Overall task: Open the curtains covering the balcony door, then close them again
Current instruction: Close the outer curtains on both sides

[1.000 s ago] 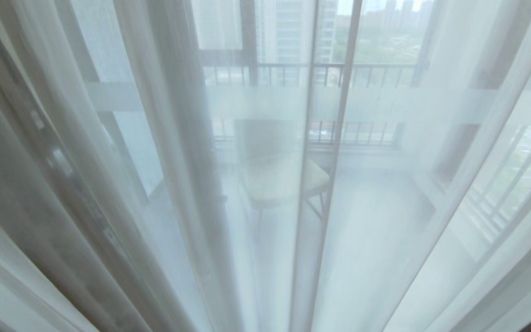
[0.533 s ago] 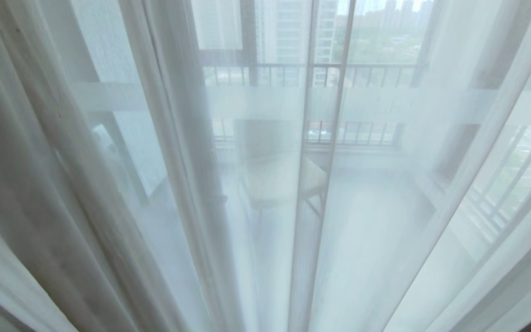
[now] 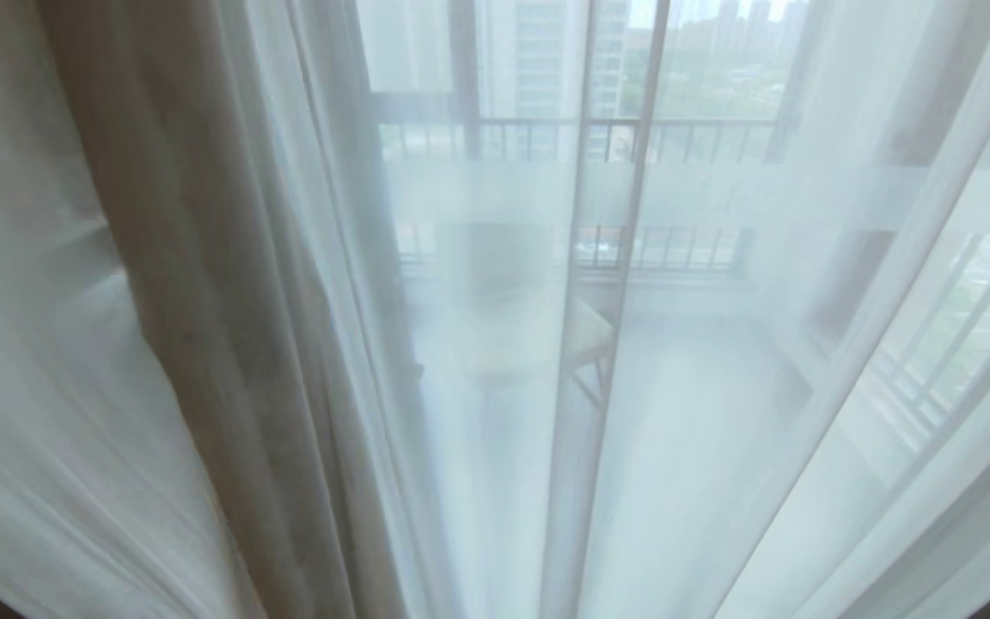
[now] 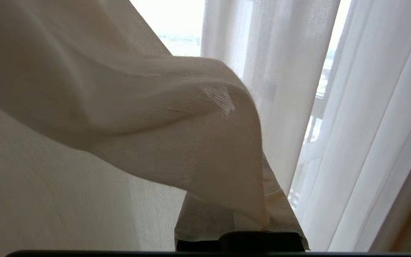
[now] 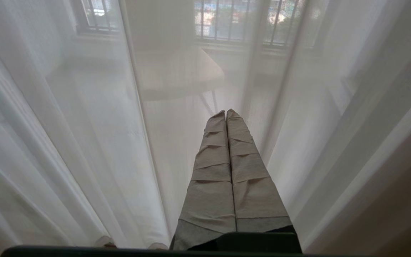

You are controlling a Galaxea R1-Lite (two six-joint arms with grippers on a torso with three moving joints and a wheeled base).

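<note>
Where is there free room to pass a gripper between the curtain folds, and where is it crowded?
Free: the flat sheer curtain between its central seam and the right-hand folds. Crowded: the left, where the beige curtain bunches and drapes over the left gripper. The right gripper points at the sheer.

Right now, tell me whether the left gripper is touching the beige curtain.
Touching. In the left wrist view the beige curtain drapes directly over the left gripper, its folds lying on the wrapped fingers and hiding their tips.
</note>
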